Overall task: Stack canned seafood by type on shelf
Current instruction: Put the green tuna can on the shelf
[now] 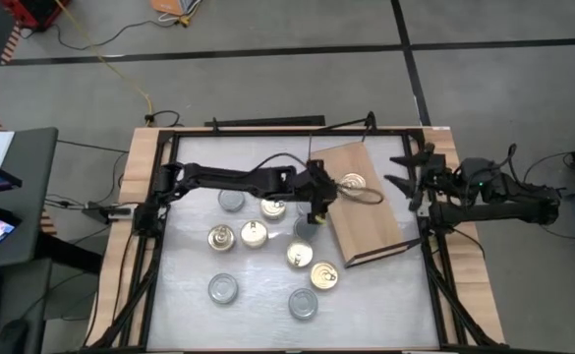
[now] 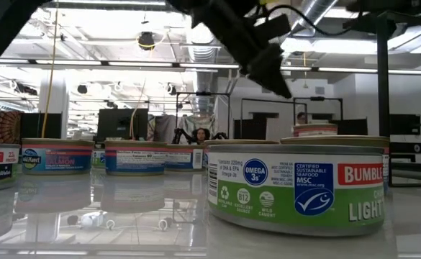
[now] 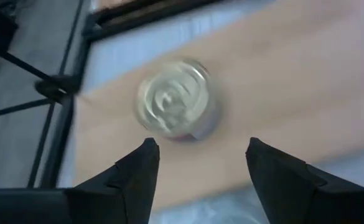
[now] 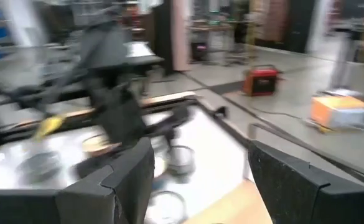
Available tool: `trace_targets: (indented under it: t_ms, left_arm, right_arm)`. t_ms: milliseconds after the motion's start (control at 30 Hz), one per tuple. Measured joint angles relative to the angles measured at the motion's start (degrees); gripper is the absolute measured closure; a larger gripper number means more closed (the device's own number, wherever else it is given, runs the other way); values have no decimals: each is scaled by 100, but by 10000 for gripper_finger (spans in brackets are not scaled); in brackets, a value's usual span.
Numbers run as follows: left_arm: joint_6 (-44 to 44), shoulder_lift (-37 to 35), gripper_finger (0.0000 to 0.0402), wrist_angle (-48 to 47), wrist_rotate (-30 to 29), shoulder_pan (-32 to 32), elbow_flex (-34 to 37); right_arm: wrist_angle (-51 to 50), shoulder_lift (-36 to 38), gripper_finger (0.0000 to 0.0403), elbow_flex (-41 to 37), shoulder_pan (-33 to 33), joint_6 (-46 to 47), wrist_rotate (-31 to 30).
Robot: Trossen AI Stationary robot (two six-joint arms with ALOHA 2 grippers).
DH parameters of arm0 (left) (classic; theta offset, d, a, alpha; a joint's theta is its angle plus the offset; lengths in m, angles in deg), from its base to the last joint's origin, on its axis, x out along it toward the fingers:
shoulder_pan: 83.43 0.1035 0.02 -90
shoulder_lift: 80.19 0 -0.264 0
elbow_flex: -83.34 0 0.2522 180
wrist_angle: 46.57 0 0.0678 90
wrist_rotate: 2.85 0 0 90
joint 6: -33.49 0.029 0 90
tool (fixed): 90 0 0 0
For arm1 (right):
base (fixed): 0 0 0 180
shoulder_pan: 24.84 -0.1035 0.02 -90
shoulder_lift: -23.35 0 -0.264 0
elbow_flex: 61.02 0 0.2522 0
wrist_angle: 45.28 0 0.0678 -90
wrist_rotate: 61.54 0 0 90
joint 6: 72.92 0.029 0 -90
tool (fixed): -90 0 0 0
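Tins (image 1: 254,234) clustered on tabletop (image 1: 385,305) beside shelf (image 1: 366,211).

Shelf: I see the wooden board (image 1: 371,211), light brown with a darker edge, lying flat and skewed on the right half of the white tabletop.
Tin on shelf: one gold-lidded tin (image 1: 353,183) stands upright near the board's far end; my left wrist view shows it (image 3: 174,106) alone on the wood.
Gold-lidded tins off shelf: five (image 1: 255,234) upright on the tabletop, left of the board.
Silver-lidded tins: three show plainly (image 1: 223,288), spread around that cluster.
Labels: in the low view, the nearest tin (image 2: 296,188) wears a green, white and red wrap.
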Motion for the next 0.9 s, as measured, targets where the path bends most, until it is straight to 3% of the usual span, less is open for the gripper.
trace_targets:
  t_ms: [100,200,400,533,633,767,900]
  left_arm:
    - [-14,-504,182,724,-111,-121,1009]
    - [-139,-1233,184,1592,-285,-251,2183]
    - [-549,-2702,185,2273,-579,-608,3877]
    - [-973,-3509,185,2171,-743,-790,4437]
    - [-1332,-3887,185,1629,-743,-891,4631]
    - [-1728,-4185,185,839,-743,-1056,4740]
    - [-1728,-4229,185,714,-656,-1376,5135]
  right_arm:
    - [-272,-8,120,0,0,153,-484]
    - [-691,-172,120,2,-3,260,-488]
    - [-752,-1362,120,2,63,391,-478]
    - [5,-2360,120,100,229,-24,-359]
    - [614,-3027,120,316,318,-138,366]
    - [1234,-3970,120,566,294,-273,738]
    - [1626,-4858,120,902,91,-426,751]
